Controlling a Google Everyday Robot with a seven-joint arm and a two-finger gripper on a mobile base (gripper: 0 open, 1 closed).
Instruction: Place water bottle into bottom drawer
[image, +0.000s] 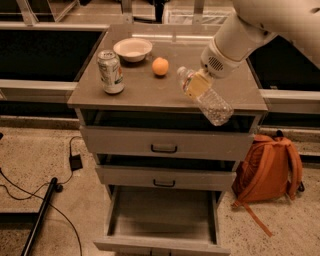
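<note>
Hanging tilted over worktop (150, 91) front edge: water bottle (213, 106), cap toward 10 o'clock; pincer (199, 82) clamped at label band; thin crinkly plastic, likely light, crushable, slick; bottom drawer (161, 217) open at 6 o'clock.

We get warm, dim overhead light with a yellow cast. There's a pale glare streak along the tabletop (145, 90) back edge and dark shadow bands under its front edge. The gripper (201, 80), above the front right corner, clamps the bottle (214, 105), whose plastic catches small highlights.
</note>
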